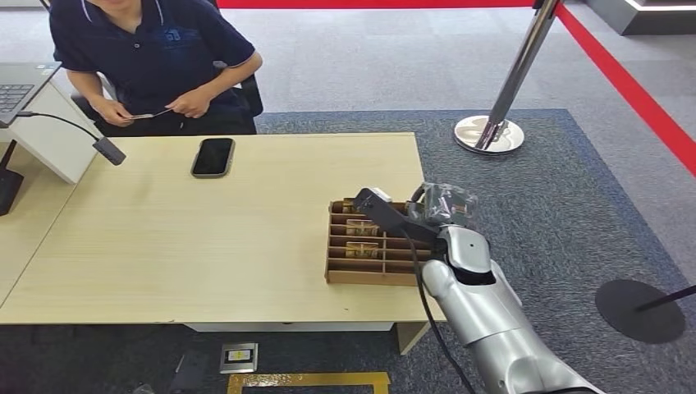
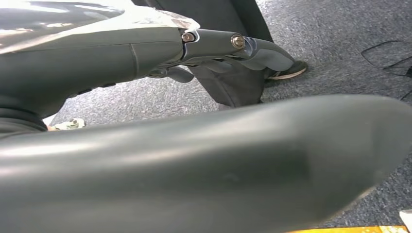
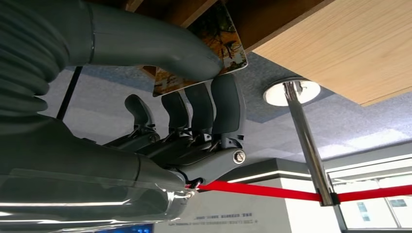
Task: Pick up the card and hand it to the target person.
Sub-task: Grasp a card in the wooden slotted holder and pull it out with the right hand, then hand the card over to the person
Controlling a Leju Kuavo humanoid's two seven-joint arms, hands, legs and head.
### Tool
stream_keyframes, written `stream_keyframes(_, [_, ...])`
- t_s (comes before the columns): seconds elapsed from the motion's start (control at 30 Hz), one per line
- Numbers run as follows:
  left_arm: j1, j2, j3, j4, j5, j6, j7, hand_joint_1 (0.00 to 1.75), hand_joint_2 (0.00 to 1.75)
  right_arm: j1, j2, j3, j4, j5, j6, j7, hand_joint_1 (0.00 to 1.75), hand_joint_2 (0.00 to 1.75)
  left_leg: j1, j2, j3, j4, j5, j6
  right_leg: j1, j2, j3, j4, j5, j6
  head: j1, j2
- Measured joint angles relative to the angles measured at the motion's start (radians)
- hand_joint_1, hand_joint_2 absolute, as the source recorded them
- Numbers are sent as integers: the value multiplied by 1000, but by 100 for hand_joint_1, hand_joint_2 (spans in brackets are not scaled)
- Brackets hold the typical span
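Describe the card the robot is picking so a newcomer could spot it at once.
Start at the light wooden table and go to the brown divided tray near its right front corner. The right hand is over the tray, and the card is pinched between thumb and fingers. Unlike the cards in the slots, it is gripped by the hand.

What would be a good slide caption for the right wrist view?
Right hand pinches a printed picture card between thumb and fingers beside the light wooden table.
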Motion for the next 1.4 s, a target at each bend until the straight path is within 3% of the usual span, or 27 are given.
stream_keyframes(0.13, [0,0,0,0,0,0,0,0,0,0,0,0,0,0,0,0,126,175,0,0,0,0,0,0,0,0,0,0,0,0,0,0])
stream_keyframes(0.4, [0,0,0,0,2,-1,0,0,0,0,0,0,0,0,1,0,149,175,0,0,0,0,1,0,0,0,0,0,1,0,0,0])
stream_keyframes(0.7, [0,0,0,0,7,-2,0,0,0,0,3,0,0,9,-1,-11,155,175,0,0,0,0,2,0,0,0,0,0,3,0,0,0])
stream_keyframes(1.4, [0,0,10,0,39,1,-2,0,0,10,14,51,-178,17,20,-72,149,175,0,0,-1,0,4,0,0,0,-1,0,3,0,0,0])
